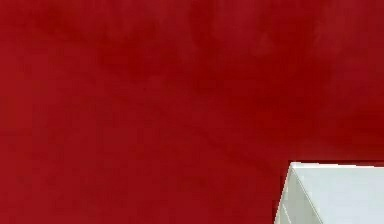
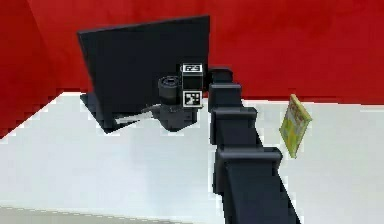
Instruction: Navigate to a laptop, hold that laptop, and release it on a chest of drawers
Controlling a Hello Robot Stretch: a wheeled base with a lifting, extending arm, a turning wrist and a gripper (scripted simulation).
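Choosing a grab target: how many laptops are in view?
1. The laptop stands open on the white tabletop, in the arm side view's upper left. Another may hide behind.

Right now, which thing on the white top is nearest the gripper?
The dark laptop, right by the gripper; the yellow thing stands off beyond the arm.

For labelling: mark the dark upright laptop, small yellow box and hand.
dark upright laptop (image 2: 135,55), arm side view, screen panel.
small yellow box (image 2: 296,124), arm side view, front face.
hand (image 2: 124,121), arm side view, between fingertips.

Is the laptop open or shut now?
Open: the laptop has its dark screen standing up steeply from its base.
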